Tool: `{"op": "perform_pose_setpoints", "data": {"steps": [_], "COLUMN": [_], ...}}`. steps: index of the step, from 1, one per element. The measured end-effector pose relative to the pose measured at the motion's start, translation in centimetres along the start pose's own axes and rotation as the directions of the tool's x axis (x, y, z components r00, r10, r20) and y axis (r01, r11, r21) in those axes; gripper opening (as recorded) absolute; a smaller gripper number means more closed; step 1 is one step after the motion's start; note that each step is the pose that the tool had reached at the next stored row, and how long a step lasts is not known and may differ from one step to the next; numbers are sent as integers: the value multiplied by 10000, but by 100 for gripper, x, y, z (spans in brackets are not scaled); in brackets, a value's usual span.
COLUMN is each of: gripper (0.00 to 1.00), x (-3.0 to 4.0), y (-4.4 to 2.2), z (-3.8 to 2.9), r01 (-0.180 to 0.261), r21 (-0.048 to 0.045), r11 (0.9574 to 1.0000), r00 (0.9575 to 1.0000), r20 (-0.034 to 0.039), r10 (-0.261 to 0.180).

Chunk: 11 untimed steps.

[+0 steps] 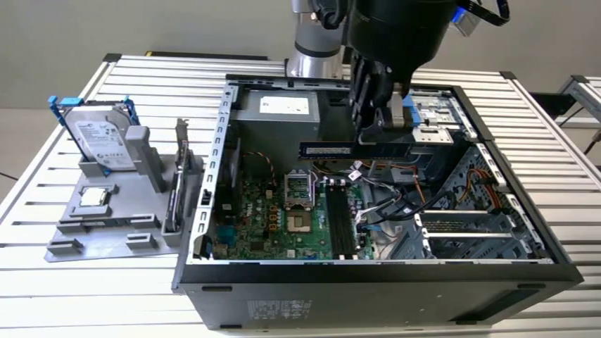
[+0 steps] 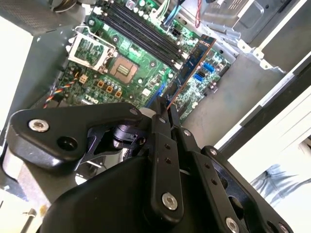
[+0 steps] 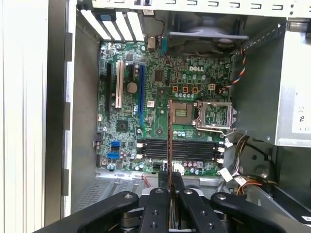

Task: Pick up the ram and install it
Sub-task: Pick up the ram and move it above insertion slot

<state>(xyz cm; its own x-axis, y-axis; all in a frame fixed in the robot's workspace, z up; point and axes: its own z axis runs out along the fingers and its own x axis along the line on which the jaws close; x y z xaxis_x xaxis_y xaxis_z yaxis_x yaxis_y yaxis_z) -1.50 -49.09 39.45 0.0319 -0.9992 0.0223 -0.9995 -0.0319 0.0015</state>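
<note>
Hand [image 1: 381, 137]: clamped on the ram [image 1: 329, 149], upper centre of the exterior view.
Ram: hung level above the motherboard [image 1: 281, 211].

An open computer case [image 1: 376, 296] and a hard drive [image 1: 98, 137] share the table [image 1: 84, 299].

A white printed logo on the green motherboard [image 3: 155, 104]
</note>
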Motion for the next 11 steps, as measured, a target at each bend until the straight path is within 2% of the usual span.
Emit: {"op": "perform_pose_setpoints", "data": {"steps": [7, 11], "gripper": [0, 0], "x": [3, 3], "y": [-84, -109], "z": [0, 0], "r01": [0, 0], "r21": [0, 0], "r11": [10000, 10000], "r00": [10000, 10000], "r20": [0, 0], "r10": [0, 0]}}
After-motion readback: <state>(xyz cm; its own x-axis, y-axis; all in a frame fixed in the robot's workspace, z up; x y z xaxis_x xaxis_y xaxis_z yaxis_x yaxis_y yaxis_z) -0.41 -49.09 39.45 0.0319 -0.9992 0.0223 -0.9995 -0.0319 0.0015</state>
